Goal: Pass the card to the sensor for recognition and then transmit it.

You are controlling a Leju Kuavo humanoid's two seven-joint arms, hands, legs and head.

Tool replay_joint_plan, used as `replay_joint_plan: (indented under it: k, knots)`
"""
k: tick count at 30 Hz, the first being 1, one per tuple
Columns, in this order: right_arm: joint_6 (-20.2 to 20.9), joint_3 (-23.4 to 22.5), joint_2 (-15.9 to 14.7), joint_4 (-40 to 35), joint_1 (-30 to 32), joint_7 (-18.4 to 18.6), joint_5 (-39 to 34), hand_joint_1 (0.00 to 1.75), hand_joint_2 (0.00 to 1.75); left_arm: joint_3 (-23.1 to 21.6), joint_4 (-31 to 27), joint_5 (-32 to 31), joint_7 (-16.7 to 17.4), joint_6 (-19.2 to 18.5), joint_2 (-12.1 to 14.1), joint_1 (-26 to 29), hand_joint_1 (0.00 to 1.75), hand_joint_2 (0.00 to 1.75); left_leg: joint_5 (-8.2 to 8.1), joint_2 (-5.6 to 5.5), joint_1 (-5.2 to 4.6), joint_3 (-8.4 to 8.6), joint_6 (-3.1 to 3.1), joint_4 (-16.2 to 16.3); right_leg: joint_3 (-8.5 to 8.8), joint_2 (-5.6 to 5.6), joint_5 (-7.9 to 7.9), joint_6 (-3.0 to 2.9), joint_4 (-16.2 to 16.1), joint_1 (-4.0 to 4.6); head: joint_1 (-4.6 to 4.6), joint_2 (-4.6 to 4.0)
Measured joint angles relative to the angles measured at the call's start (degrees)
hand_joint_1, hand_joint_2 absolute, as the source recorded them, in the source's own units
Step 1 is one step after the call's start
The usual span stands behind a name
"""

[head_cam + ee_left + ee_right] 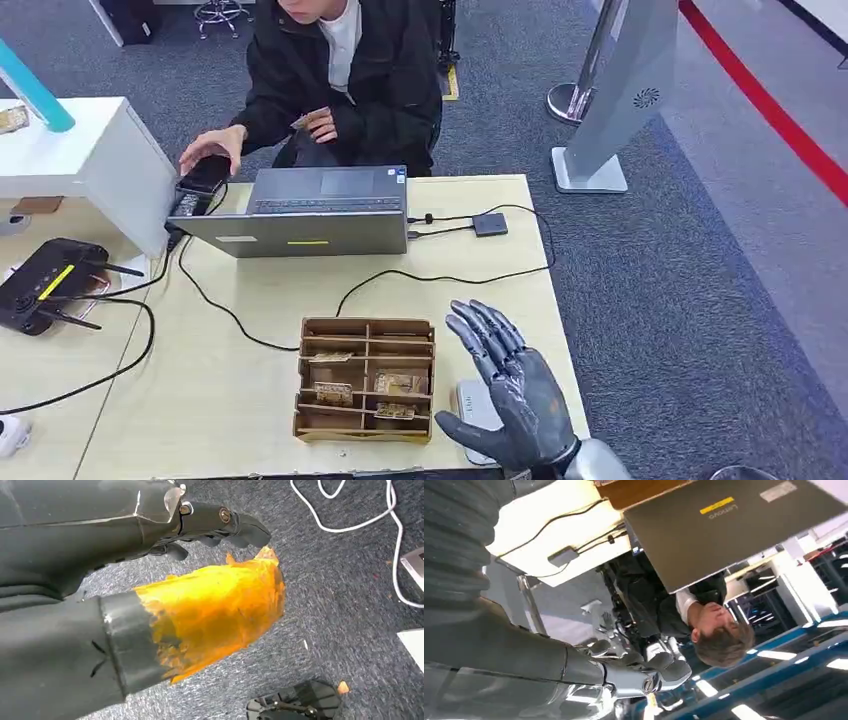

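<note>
Nearest the robot, at the front edge of the table (250, 300), the right hand (505, 385) hovers with its fingers (480, 330) spread wide and pointing away, holding nothing; beneath its palm lies a small pale flat device (470, 405), probably the sensor, though whether the hand touches it I cannot tell. Just beside it sits a wooden tray (366, 379) with several compartments, and the cards (333, 391) lie in some of them, none yet lifted. The likely trouble starts here: the cards lean tilted against thin dividers, so broad fingers coming down may jam on a wall, shove the light tray along the table, or pinch two cards at once. A black cable (400, 275) runs across the table just beyond the tray, and a sweeping reach could snag it and drag the small black adapter (490, 223). The left hand (220, 522) hangs above the carpet, its dark fingers open and extended, holding nothing, next to an orange-coated part. Farther off stands a laptop (310, 212), and behind it sits a person (340, 70) who holds a card-like thing in one hand and rests the other on a dark device (205, 175); a handover too fast or aimed short could drop the card between them.
</note>
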Motion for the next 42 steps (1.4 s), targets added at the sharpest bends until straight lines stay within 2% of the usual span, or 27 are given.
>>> replay_joint_plan:
  k: [8,25,42]
  knots:
    - [1.88,1.75,-1.55,1.47,-2.73,-1.33,-0.72,0.00,1.75,0.00,0.00,-0.44,1.16,-0.55,-0.37,-0.63,0.00,0.00,0.00,0.00,-0.01,0.01,0.00,0.00,0.02,0.00,0.01,0.00,0.00,0.00,0.00,0.00]
    - [4.81,4.55,-1.93,3.74,-5.41,-1.40,-0.07,0.00,1.75,0.00,-0.02,-0.57,1.55,-1.29,-0.52,-1.24,0.00,0.00,0.00,0.00,0.00,0.02,0.00,0.00,0.02,0.00,0.01,0.00,0.00,0.00,0.00,0.00]
    - [8.18,6.69,-2.36,6.78,-6.38,0.59,-0.55,0.00,1.75,-0.17,-0.02,-0.81,1.73,-1.46,-0.61,-1.29,0.00,0.00,0.00,-0.01,0.00,0.02,0.00,0.00,0.01,-0.01,0.01,0.00,0.00,0.00,0.00,0.00]
